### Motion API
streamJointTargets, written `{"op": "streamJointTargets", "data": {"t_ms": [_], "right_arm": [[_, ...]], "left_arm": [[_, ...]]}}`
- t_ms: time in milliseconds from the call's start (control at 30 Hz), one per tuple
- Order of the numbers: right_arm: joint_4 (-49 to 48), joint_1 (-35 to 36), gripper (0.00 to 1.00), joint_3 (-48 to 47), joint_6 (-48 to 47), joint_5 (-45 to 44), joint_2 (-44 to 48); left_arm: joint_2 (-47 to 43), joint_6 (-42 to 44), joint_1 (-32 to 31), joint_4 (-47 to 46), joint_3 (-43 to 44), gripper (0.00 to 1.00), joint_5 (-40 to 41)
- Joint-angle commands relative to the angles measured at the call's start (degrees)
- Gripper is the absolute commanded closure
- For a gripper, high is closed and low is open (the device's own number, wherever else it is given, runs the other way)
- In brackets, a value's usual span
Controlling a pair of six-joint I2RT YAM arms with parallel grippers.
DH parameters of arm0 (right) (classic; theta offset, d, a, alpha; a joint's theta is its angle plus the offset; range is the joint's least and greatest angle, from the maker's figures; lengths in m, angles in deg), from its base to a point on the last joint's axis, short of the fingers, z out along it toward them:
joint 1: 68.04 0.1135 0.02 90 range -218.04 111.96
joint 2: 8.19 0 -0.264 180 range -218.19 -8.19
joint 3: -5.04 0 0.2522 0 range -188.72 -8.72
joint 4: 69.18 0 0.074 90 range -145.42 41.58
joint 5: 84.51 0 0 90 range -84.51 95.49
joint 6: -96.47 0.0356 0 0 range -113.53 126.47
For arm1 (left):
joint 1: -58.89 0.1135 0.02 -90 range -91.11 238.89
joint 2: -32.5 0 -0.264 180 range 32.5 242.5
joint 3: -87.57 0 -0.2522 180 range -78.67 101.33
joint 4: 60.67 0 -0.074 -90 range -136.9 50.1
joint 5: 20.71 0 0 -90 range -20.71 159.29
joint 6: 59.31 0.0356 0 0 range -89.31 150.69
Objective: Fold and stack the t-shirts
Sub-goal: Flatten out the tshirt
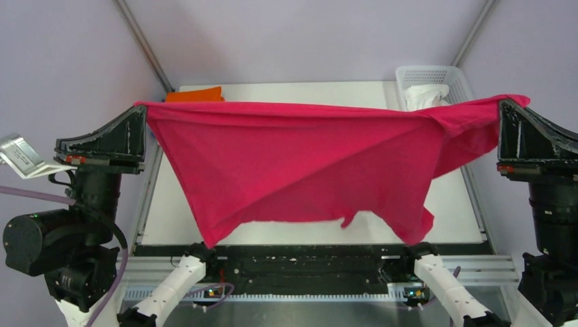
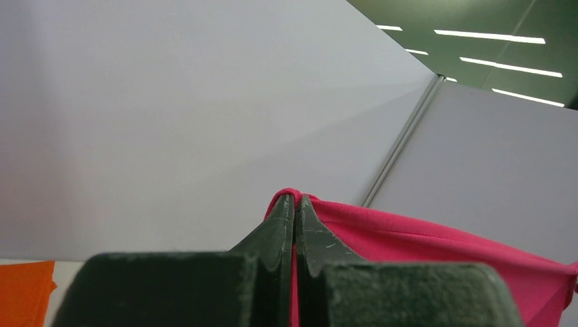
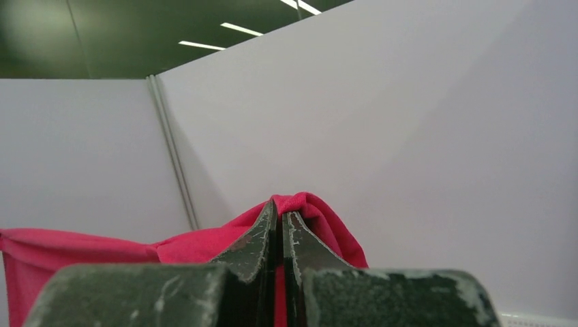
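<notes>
The crimson-magenta t-shirt (image 1: 300, 163) hangs stretched in the air between my two grippers, high above the table, its lower edge drooping toward the near side. My left gripper (image 1: 143, 107) is shut on its left corner; the left wrist view shows the cloth (image 2: 436, 238) pinched between the closed fingers at the gripper (image 2: 296, 199). My right gripper (image 1: 503, 103) is shut on the right corner, with cloth (image 3: 204, 245) bunched over the tips at the gripper (image 3: 278, 215). An orange t-shirt (image 1: 194, 95) lies folded at the table's far left; it also shows in the left wrist view (image 2: 24, 293).
A white lattice basket (image 1: 450, 76) stands at the far right with a white shirt (image 1: 426, 95) in it. The white table (image 1: 170, 218) shows below the hanging cloth. Grey walls enclose the space on the left, right and far sides.
</notes>
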Motion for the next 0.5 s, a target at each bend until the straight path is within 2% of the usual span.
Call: {"op": "streamJointTargets", "data": {"t_ms": [0,233,367,467], "right_arm": [[1.92,-0.39,1.0,-1.48,-1.71,-0.19,-1.05],[1.87,-0.42,1.0,6.63,-1.59,-2.72,-1.34],[-0.46,-0.43,1.0,14.93,-1.06,-6.62,-3.28],[-3.81,-0.35,1.0,22.52,-0.2,-9.63,-6.19]], "left_arm": [[-0.25,1.39,0.08,-1.36,0.35,1.0,-0.03],[1.69,0.98,0.03,-2.26,-6.42,1.0,6.11],[6.32,0.82,0.12,-3.66,-12.96,1.0,15.86],[13.94,0.41,0.15,-4.25,-17.76,1.0,26.98]]}}
